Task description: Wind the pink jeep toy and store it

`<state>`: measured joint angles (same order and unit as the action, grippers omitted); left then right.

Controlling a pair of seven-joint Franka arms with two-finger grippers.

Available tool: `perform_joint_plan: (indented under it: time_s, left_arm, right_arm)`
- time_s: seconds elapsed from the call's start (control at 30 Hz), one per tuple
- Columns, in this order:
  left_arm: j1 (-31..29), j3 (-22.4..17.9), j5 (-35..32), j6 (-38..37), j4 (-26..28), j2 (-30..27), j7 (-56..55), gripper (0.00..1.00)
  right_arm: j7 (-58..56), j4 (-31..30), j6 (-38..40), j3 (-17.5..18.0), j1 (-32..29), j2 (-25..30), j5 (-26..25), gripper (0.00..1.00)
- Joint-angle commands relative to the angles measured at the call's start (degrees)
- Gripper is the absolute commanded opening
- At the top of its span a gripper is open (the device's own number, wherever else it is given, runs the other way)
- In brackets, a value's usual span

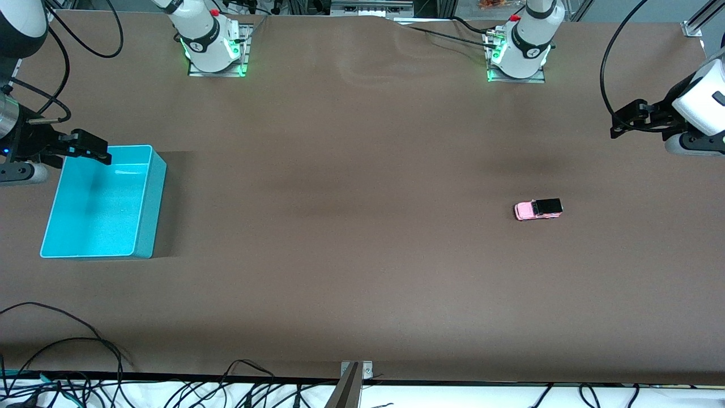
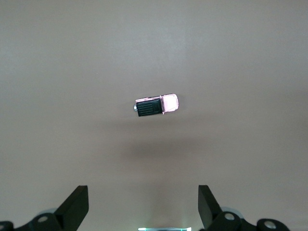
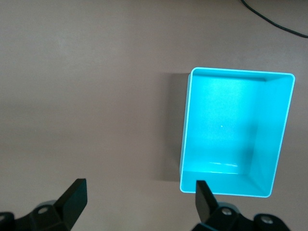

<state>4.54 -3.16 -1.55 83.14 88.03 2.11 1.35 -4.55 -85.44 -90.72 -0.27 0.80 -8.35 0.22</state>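
Observation:
The pink jeep toy [image 1: 538, 209], pink with a black roof and rear, stands on its wheels on the brown table toward the left arm's end. It also shows in the left wrist view [image 2: 156, 104]. My left gripper [image 1: 623, 120] is open and empty, up over the table's left arm end, apart from the jeep; its jaws stand wide in the left wrist view [image 2: 143, 202]. The turquoise bin [image 1: 158, 192] is empty at the right arm's end, and shows in the right wrist view [image 3: 186, 125]. My right gripper [image 1: 103, 152] is open and empty over the bin's rim [image 3: 139, 197].
Both arm bases [image 1: 215, 45] [image 1: 518, 54] stand at the table's edge farthest from the front camera. Loose black cables [image 1: 68, 362] and a metal bracket [image 1: 357, 369] lie along the nearest edge. Brown tabletop [image 1: 340, 215] lies between bin and jeep.

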Motion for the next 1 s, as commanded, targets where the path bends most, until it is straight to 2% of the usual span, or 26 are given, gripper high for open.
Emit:
perform_joint_plan:
  time_s: [0.0,0.97]
  left_arm:
    - [-0.15,-0.18,-1.35,-1.67,-2.07,0.62,-0.29,1.00]
    - [-0.24,-0.27,-1.35,-1.76,-3.48,0.79,-0.29,1.00]
  right_arm:
    - [0.77,0.98,1.51,0.18,-0.27,0.44,0.13,1.00]
    - [2.17,0.98,1.07,0.18,-0.36,0.18,0.05,1.00]
